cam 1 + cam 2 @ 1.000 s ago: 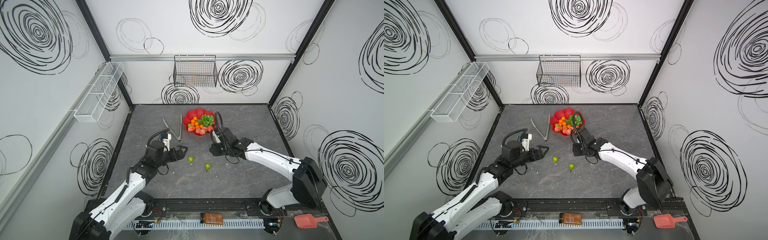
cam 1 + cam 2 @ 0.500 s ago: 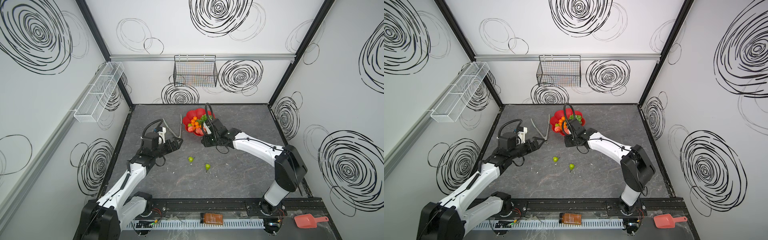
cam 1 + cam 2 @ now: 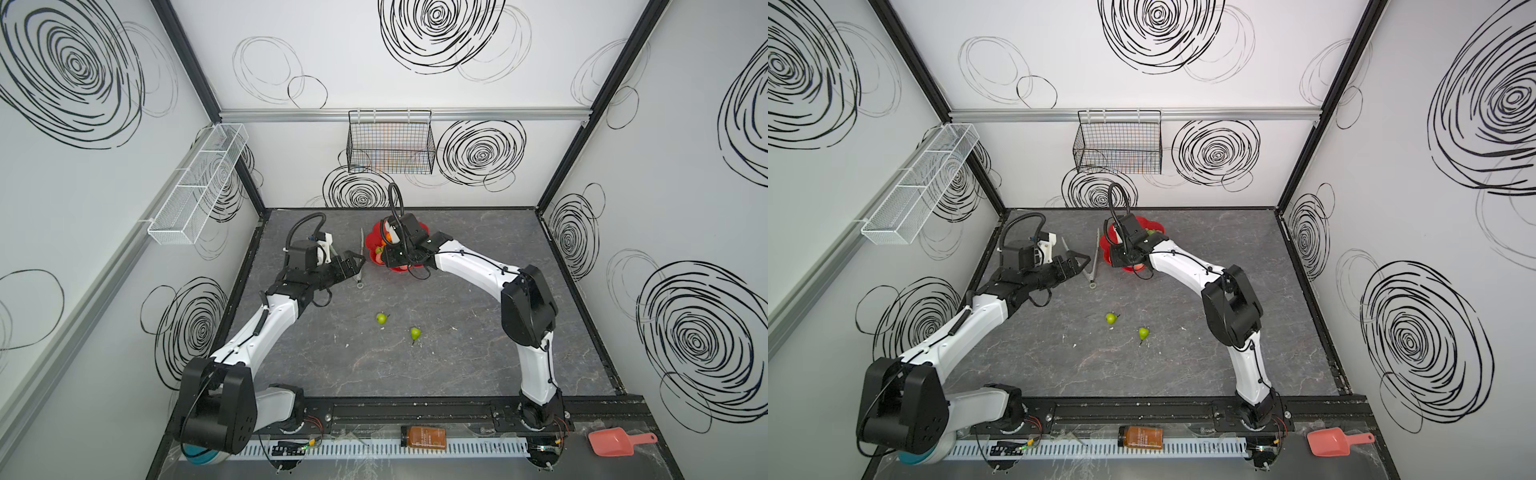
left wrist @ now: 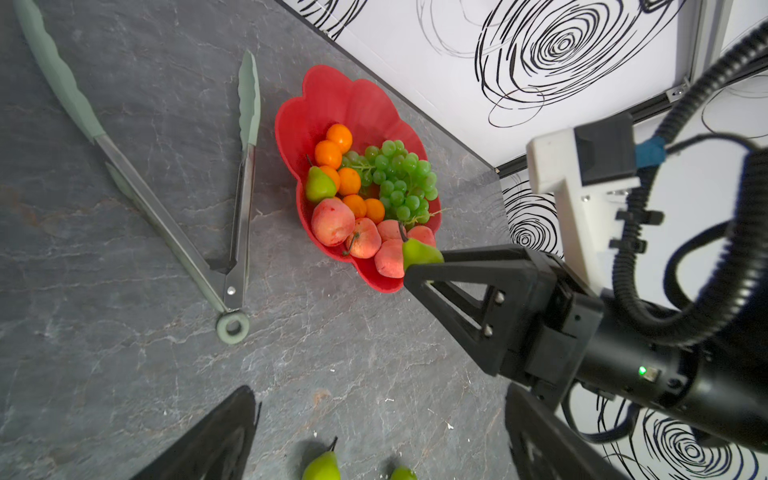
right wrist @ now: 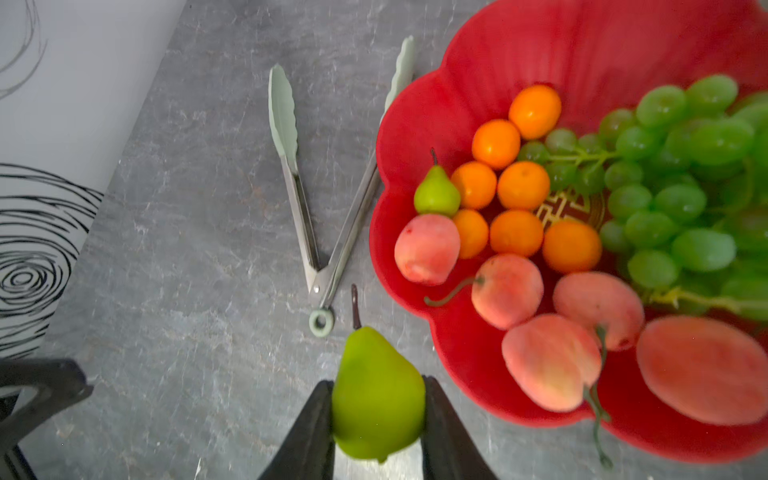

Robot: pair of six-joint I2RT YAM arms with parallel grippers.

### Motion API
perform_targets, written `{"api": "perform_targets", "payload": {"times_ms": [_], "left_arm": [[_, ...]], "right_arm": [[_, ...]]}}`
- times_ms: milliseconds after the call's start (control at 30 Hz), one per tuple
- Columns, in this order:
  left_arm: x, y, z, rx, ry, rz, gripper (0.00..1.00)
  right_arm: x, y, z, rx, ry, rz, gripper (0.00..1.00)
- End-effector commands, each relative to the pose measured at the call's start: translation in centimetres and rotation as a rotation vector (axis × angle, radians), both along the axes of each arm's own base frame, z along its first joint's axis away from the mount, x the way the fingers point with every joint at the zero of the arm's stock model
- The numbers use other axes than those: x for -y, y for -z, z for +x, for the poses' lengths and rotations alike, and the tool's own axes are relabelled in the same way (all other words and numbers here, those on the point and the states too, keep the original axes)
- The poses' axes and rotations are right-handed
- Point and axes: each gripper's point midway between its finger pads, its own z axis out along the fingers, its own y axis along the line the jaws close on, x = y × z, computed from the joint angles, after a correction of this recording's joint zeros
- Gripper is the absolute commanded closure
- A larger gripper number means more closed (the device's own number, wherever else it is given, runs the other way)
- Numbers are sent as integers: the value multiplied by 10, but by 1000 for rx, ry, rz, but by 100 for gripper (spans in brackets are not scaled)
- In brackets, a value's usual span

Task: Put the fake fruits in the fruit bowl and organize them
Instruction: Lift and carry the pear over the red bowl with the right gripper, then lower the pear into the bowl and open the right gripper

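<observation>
Fingers point(image 5: 307, 424) of the right gripper point(image 5: 377, 384) are pinching a small green pear point(image 5: 376, 415) by its fat end. The stem is pointing straight out past the fingertips, so the pear's long axis is running in line with the fingers. The gripper is hanging at the edge of the red fruit bowl point(image 5: 399, 108), beside the tongs point(image 5: 320, 286); whether the pear is over the rim or just outside it cannot be told.

Inside the bowl another pear point(image 5: 436, 195) is lying against the tangerines point(image 5: 523, 185). The peaches point(image 5: 428, 249) are sitting along the rim nearest the gripper, and the grapes point(image 5: 681, 199) are filling the side away from the tongs. The held pear probably belongs beside its twin, a short way ahead of the fingers.

The left gripper point(image 4: 379, 387) is hovering spread wide and empty over the counter point(image 4: 124, 374). Being free, it looks better placed for the two loose pears point(image 3: 381, 318) lying well apart from the bowl.
</observation>
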Motion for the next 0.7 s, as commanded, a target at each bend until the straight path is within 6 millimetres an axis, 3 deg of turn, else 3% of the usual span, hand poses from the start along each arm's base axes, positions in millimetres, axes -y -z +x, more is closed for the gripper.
{"api": "perform_targets", "payload": {"times_ms": [0, 233, 667], "left_arm": [[-1, -18, 20, 73, 13, 12, 4], [0, -16, 39, 89, 2, 22, 4], [3, -2, 51, 102, 24, 18, 4]], "right_arm": [[6, 3, 22, 7, 6, -30, 66], [-5, 13, 60, 22, -13, 15, 66], [-26, 27, 99, 97, -32, 95, 65]]}}
